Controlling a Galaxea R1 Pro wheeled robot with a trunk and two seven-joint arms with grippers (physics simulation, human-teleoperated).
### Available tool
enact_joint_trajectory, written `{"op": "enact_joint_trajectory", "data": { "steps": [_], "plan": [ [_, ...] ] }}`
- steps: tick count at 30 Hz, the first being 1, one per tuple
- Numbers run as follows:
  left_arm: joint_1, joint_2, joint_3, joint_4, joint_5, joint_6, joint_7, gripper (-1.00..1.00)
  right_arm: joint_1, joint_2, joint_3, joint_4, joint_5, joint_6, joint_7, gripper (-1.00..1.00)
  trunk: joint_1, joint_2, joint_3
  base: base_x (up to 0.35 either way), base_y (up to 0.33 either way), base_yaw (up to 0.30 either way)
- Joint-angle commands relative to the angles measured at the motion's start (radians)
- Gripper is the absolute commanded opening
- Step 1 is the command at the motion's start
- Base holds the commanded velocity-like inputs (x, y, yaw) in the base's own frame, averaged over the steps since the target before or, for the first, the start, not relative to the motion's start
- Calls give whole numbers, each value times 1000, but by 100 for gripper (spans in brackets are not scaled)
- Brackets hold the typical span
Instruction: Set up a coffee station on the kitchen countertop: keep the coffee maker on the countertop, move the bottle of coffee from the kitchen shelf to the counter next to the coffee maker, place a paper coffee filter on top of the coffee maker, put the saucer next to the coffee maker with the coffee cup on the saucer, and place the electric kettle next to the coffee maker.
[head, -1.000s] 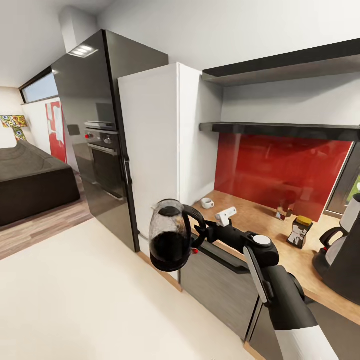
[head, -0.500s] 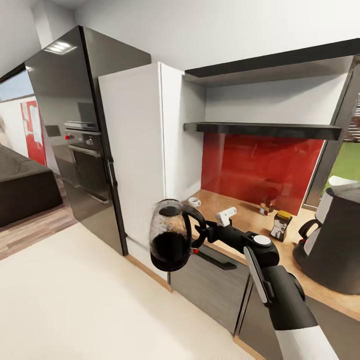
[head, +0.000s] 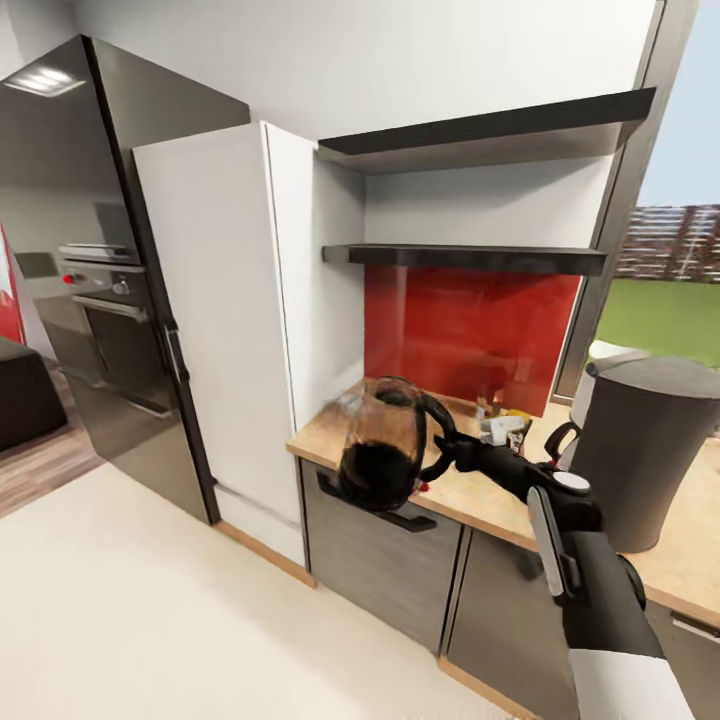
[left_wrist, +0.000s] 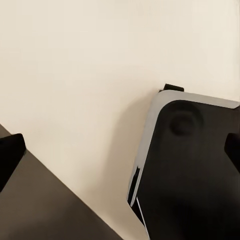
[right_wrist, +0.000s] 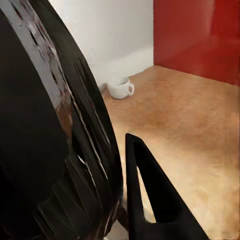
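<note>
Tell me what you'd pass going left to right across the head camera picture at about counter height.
Dark glossy oven tower → tall white cabinet → squat brownish translucent electric kettle, held by its looped handle in the right gripper → tall black coffee maker on the beige wood-grain kitchen countertop.
</note>
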Motion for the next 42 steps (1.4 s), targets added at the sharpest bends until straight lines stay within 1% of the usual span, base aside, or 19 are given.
{"op": "enact_joint_trajectory", "data": {
  "steps": [1, 2, 3, 4, 6, 7, 8, 9, 12, 13, 18, 24, 30, 31, 32, 33, 37, 42],
  "plan": [
    [0, 0, -9, -1, 6, -2, 5, 100, -1, 1, -45, -1, 23, -3, -11, -100, 0, -1, 0, 0, 0, -265],
    [0, 0, -8, -1, 6, -2, 5, 100, -1, 0, -66, -1, 23, -3, -52, -100, 0, -1, 0, 0, 0, -265],
    [0, 0, -8, -1, 6, -2, 5, 100, -1, 0, -76, -1, 22, -4, -101, -100, 0, -1, 0, 0, 0, -265],
    [0, 0, -8, -1, 6, -2, 5, 100, -1, 1, -81, 0, 21, -4, -182, -100, 0, -1, 0, 0, 0, -265],
    [0, 1, -6, -1, 7, -2, 5, 100, -1, 3, -81, 1, 20, -4, -257, -100, 0, -1, 0, 8, 0, -265],
    [0, 2, -6, -1, 6, -2, 5, 100, -1, 4, -81, 1, 19, -4, -313, -100, 0, -1, 0, 115, 24, -265],
    [0, 2, -7, -2, 6, -2, 5, 100, -1, 4, -77, 1, 18, -4, -355, -100, 0, -1, 0, 218, 135, -138],
    [0, 2, -7, -2, 6, -2, 5, 100, -2, 4, -72, 2, 17, -5, -363, -100, 0, -1, 0, 238, 164, -88],
    [-3, 3, -11, -2, 6, 1, 4, 100, -1, 5, -35, 16, 18, -13, -373, -100, 0, -1, 0, 261, 203, -31],
    [-4, 5, -12, -2, 5, 4, 4, 100, -1, 5, -20, 44, 17, -26, -375, -100, 0, -1, 0, 270, 219, -8],
    [-5, 10, -14, -1, 4, 8, 5, 100, -1, 5, -11, 106, 17, -63, -376, -100, 0, -1, 0, 272, 223, -3],
    [-6, 11, -15, -1, 3, 6, 3, 100, -2, 5, -10, 112, 18, -69, -378, -100, 0, -1, 0, 252, 209, 0],
    [-6, 14, -16, -1, 2, 4, 3, 100, -1, 6, -13, 111, 20, -69, -398, -100, 0, -1, 0, 214, 179, 0],
    [-6, 14, -16, -1, 2, 4, 3, 100, -1, 6, -14, 111, 20, -69, -406, -100, 0, -1, 0, 193, 159, 0],
    [-6, 14, -15, -1, -3, 4, 3, 100, 0, 17, -15, 112, 19, -71, -455, -100, 0, -1, 0, 149, 115, 0],
    [-6, 14, -15, -1, -7, 4, 3, 100, 0, 29, -15, 113, 18, -78, -490, -100, 0, -1, 0, 76, 59, 0],
    [-6, 17, -15, 0, -11, 2, 4, 100, 2, 57, -15, 121, 18, -128, -565, -100, 0, -1, 0, 25, 19, 0],
    [-6, 18, -14, 1, -11, 1, 4, 100, 2, 58, -13, 135, 16, -132, -570, -100, 0, -1, 0, 1, 4, 0]
  ]
}}
